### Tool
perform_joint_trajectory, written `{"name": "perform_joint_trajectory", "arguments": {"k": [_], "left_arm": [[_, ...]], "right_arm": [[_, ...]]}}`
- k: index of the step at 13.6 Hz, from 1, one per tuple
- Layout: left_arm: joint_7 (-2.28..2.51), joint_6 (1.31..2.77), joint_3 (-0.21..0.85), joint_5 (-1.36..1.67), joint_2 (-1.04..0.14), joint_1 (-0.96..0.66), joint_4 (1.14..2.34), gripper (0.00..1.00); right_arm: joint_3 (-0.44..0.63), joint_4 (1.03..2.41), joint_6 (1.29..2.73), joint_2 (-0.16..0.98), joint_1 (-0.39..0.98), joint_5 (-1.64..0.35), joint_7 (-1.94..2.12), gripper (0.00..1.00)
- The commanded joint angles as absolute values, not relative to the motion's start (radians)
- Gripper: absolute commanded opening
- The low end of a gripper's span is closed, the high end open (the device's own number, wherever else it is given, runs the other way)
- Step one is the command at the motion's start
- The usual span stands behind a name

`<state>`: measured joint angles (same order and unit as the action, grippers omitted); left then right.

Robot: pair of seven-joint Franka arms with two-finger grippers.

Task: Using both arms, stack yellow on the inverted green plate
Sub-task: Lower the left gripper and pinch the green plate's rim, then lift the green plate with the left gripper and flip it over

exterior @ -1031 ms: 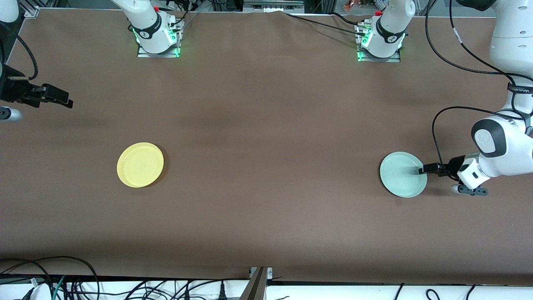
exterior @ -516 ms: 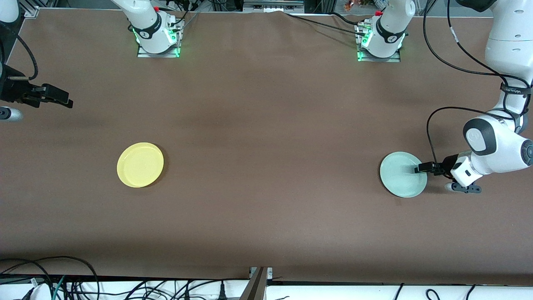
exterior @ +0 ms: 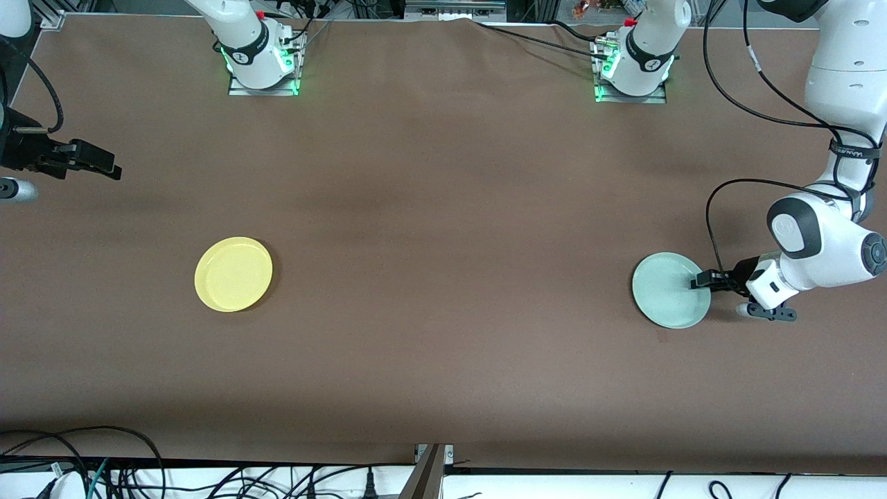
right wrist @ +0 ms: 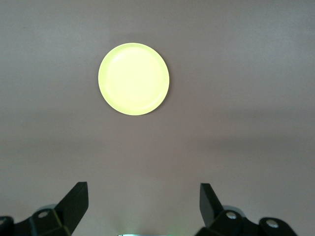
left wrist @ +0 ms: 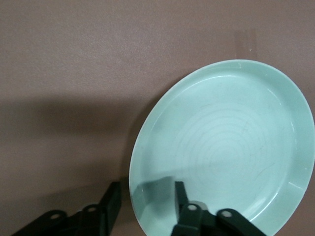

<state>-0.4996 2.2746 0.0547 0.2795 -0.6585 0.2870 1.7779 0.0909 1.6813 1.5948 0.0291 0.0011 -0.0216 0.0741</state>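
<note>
At the right arm's end of the brown worktop (exterior: 443,229), the right tool (exterior: 111,168) hangs above bare surface, its arm waiting; in the right wrist view its two fingers (right wrist: 74,202) stand wide apart with nothing between them. The yellow plate (exterior: 233,274) lies rim up and flat on the worktop, toward the right arm's end, nearer the front camera than the right tool and well apart from it; the right wrist view shows it whole and unobstructed (right wrist: 134,78). The middle of the worktop carries only the two arm bases along its upper edge in the front view. Toward the left arm's end lies the green plate (exterior: 669,290), rim up, its hollow showing faint concentric rings in the left wrist view (left wrist: 226,142). The left tool (exterior: 701,281) is low at the plate's edge on the side toward the left arm's end. Its jaws straddle the rim at a narrow gap: one finger (left wrist: 181,196) lies over the inside of the plate, the other (left wrist: 110,201) outside it. Whether the fingers press the rim cannot be told.
</note>
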Motion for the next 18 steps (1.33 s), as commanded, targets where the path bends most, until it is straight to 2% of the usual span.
{"name": "perform_joint_trajectory", "arguments": {"k": [1,4,8,12,15,18], "left_arm": [[-0.540,2.289,0.058,0.319,-0.657,0.290,1.786,0.31],[-0.541,2.289,0.057,0.311,-0.657,0.288,1.784,0.00],[-0.543,2.286,0.058,0.302,-0.647,0.281,1.764,0.00],[-0.535,2.261,0.118,0.290,-0.582,0.265,1.724,0.00],[-0.534,2.211,0.130,0.184,-0.578,0.197,1.599,0.00],[-0.528,2.207,0.130,0.099,-0.578,0.105,1.522,0.00]], "right_arm": [[0.086,1.669,1.575,0.025,-0.002,-0.015,0.078,1.00],[0.086,1.671,1.575,0.025,-0.002,-0.015,0.078,1.00],[0.086,1.671,1.575,0.025,-0.002,-0.015,0.078,1.00],[0.086,1.670,1.575,0.025,-0.002,-0.015,0.078,1.00],[0.086,1.669,1.575,0.023,-0.002,-0.014,0.078,1.00],[0.086,1.669,1.575,0.025,-0.002,-0.014,0.078,1.00]]}}
